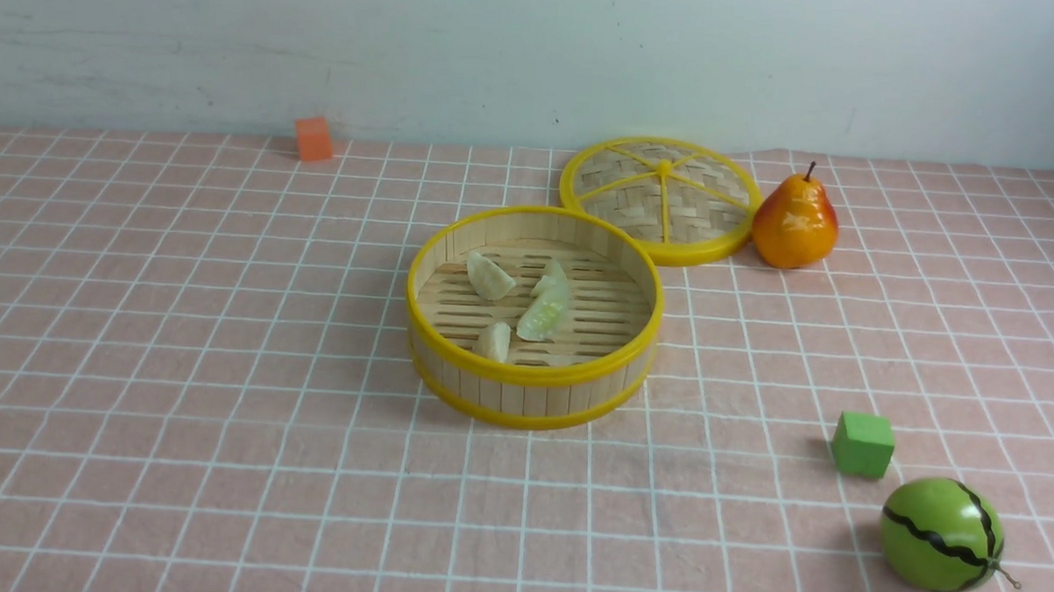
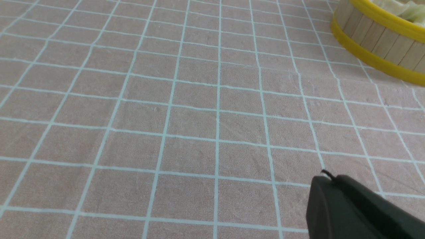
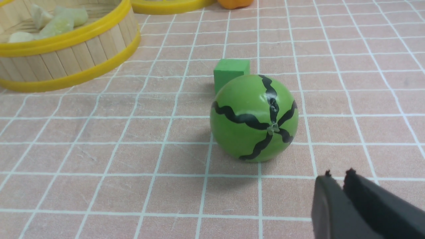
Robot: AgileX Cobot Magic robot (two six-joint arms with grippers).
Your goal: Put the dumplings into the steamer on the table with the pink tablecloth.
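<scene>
Dumplings (image 1: 519, 309), four pale cream-green pleated crescents, lie on the slatted floor of the round bamboo steamer (image 1: 532, 393) with yellow rims, mid-bench on the pink white-gridded tablecloth (image 1: 183, 363). I see its flat woven lid (image 1: 659, 200) behind, touching an orange pear (image 1: 795, 225); a green foam cube (image 1: 863, 443) and toy watermelon (image 1: 941, 535) sit nearer right. My left gripper (image 2: 327, 177) has its jaws pressed together; my right gripper (image 3: 337, 175) shows a narrow gap, holding nothing.

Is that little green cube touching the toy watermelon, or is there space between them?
Apart. In the front view, pink tablecloth shows between the green cube and the watermelon. In the right wrist view the melon merely overlaps the cube behind it.
</scene>
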